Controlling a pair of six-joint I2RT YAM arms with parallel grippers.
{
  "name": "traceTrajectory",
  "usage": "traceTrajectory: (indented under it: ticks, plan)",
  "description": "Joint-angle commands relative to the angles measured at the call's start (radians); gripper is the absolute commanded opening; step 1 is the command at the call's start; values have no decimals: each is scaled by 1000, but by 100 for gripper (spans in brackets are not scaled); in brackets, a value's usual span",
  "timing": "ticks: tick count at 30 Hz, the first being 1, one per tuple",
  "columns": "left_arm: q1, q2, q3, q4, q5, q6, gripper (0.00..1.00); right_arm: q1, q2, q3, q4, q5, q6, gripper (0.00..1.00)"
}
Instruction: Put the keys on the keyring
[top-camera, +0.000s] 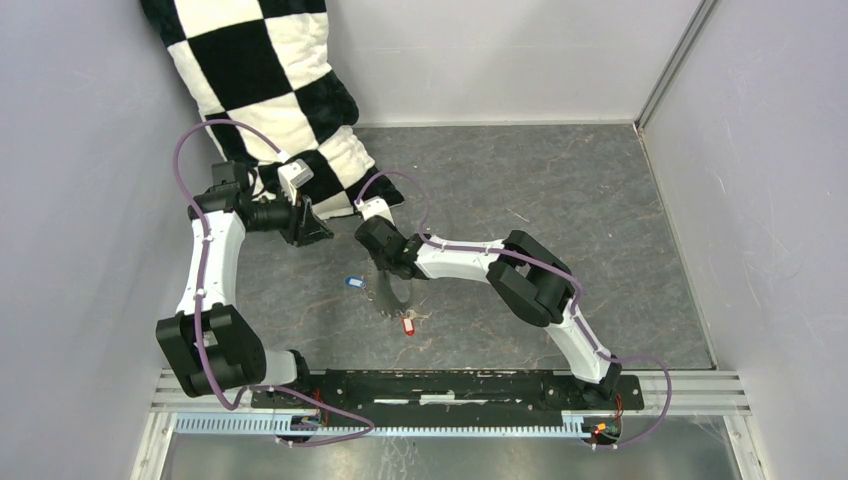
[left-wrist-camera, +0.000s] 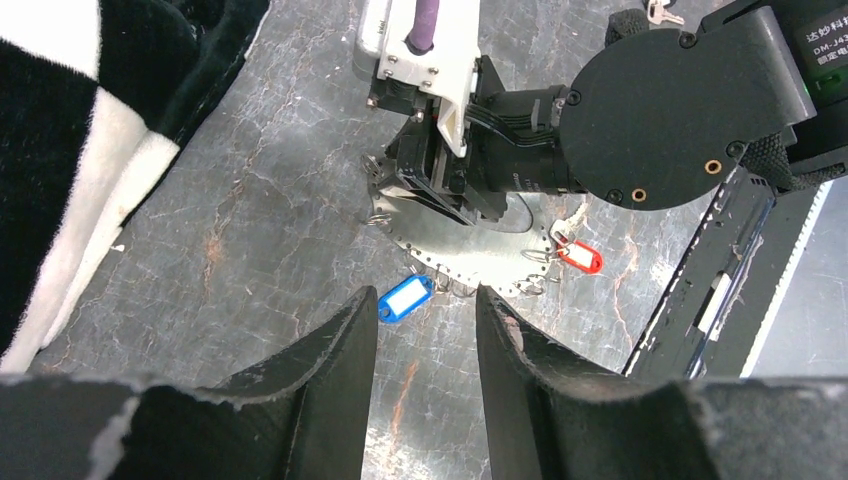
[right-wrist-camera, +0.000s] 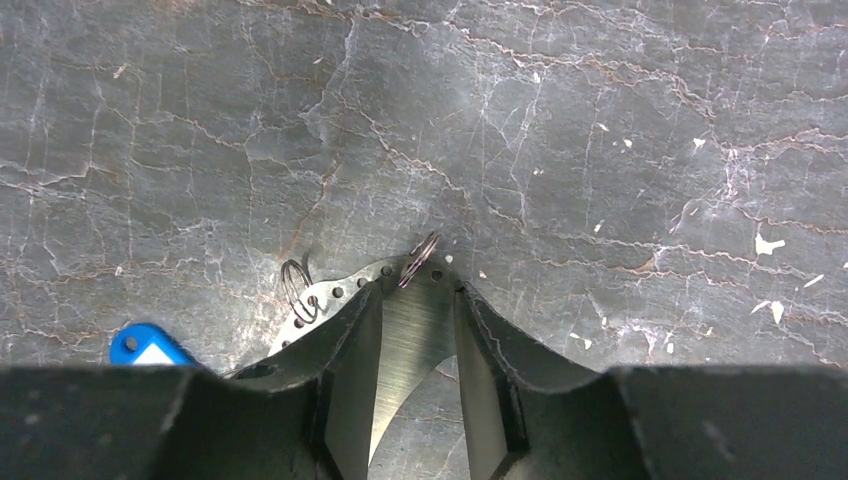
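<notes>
The red key (top-camera: 407, 326) lies nearest the arm bases on the bench (top-camera: 560, 200), right at the curved rim of the keyring (top-camera: 388, 292). The keyring shows here as a flat grey metal plate with holes along its edge and small split rings (right-wrist-camera: 295, 290) in some of them. The blue key (top-camera: 353, 283) lies just beside the rim on the left. I cannot tell whether either key is threaded through a hole.

The right hand (top-camera: 385, 268) points down onto the plate, its fingers narrowly apart with the plate's face showing between them. I cannot tell whether it pinches the plate or only presses on it. Farther off, the left hand (top-camera: 320, 232) hovers half open and empty, aimed toward the blue key, near the chequered pillow (top-camera: 260, 70).

The step in hand looks like securing the keyring. Next, the right hand needs a firm hold that leaves the holed rim reachable, so the left can fetch a key.
</notes>
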Motion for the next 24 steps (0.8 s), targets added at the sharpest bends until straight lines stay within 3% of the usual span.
traceTrajectory:
  ticks: [1,11,17,23,24]
  plan:
    - [7,-36,-9,17,37,22,47,-7,23,56,43,19,10,38]
    - [7,-37,-23,8,47,39,46,-22,53,81,38,26,13,36]
    - [7,-39,-30,-2,48,52,46,-20,51,71,50,43,16,30]
    - [7,-37,-33,-45,43,103,46,-21,34,61,71,49,-5,1]
    - [6,-35,-33,-65,46,128,46,-21,23,45,81,49,-13,0]
